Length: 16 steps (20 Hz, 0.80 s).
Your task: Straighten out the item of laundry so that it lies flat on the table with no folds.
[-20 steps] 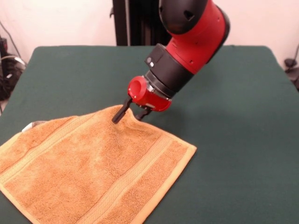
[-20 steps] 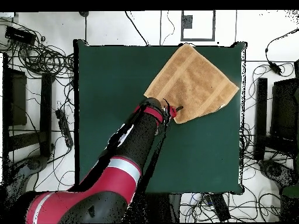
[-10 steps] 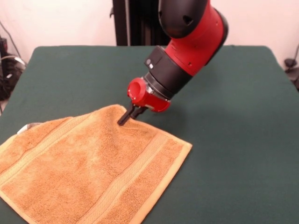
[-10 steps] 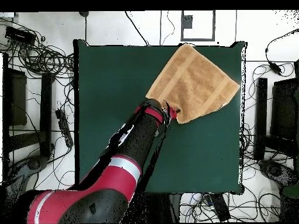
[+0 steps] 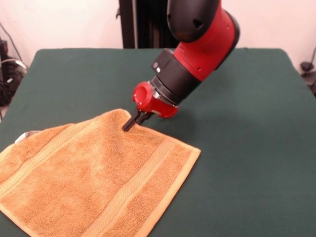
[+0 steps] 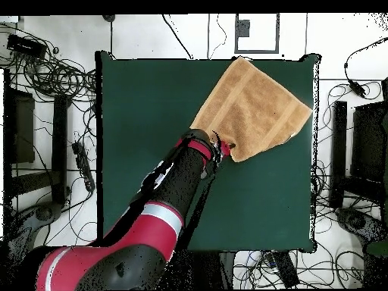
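lying spread on table (image 5: pixel 256 98): orange-tan towel (image 5: pixel 94 177); paler bands

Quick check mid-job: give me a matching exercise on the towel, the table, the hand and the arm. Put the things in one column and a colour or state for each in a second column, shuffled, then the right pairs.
Things:
1. towel
2. table
3. hand
4. arm

Colours or states:
A. dark green cloth cover
B. red and black, coming down from above in the front view
C. orange-tan, spread out, with paler bands
D. black tips closed on the towel's far edge in the front view

Pairs: 1-C, 2-A, 3-D, 4-B
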Each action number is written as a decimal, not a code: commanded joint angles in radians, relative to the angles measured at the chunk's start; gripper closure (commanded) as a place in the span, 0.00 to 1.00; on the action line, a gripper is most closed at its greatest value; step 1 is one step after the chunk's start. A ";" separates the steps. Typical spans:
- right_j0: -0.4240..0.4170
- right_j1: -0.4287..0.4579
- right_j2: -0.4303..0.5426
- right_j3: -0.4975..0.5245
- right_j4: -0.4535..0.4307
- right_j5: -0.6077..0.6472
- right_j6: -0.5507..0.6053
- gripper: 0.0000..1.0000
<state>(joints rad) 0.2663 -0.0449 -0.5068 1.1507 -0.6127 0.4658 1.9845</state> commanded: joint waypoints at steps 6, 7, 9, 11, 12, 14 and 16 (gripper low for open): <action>0.005 0.069 0.137 0.085 -0.041 0.047 -0.068 1.00; 0.007 0.067 0.137 0.090 -0.045 0.035 -0.062 1.00; 0.016 0.063 0.132 0.099 -0.054 0.017 -0.045 1.00; 0.021 0.058 0.133 0.108 -0.059 0.015 -0.042 1.00; 0.023 0.055 0.134 0.112 -0.062 0.014 -0.043 1.00; 0.009 0.043 0.157 0.121 -0.059 0.024 -0.069 1.00; -0.026 0.017 0.207 0.146 -0.048 0.017 -0.109 1.00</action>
<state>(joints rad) 0.2521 -0.0651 -0.4816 1.1736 -0.6560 0.4672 1.9845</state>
